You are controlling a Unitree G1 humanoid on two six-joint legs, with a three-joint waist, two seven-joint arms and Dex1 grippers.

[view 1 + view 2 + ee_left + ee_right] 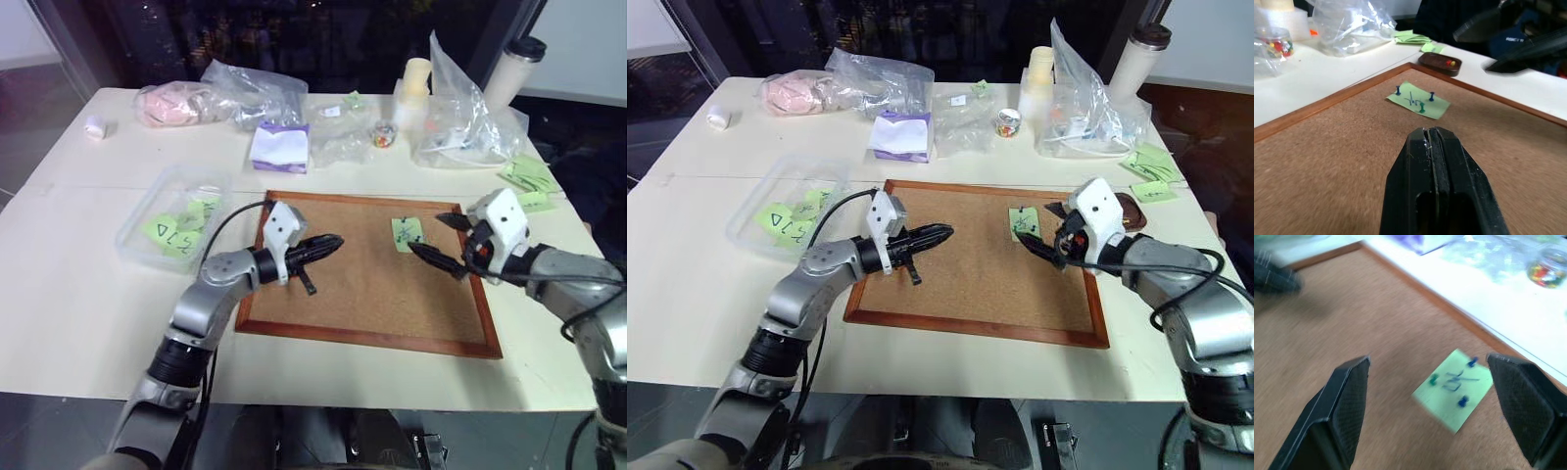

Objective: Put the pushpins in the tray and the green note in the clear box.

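The green note point(1418, 100) lies on the corkboard point(372, 294), held down by three pushpins: two blue point(1398, 90) point(1431, 96) and one green point(1421, 107). My right gripper point(425, 232) is open and hovers just right of the note, with its fingers on either side of it in the right wrist view point(1427, 360). My left gripper point(333, 242) is shut with nothing in it, over the board's left half and pointing toward the note. The brown tray point(1440, 63) sits beyond the board's right edge with a red and a yellow pin in it. The clear box point(171, 220) stands left of the board with lime notes inside.
Clear plastic bags point(255, 93), a purple packet point(279, 147) and a small jar of pins point(384, 134) line the back of the table. More lime notes point(529, 176) lie at the right, near a tall cup point(514, 69). A small white roll point(96, 126) sits at the far left.
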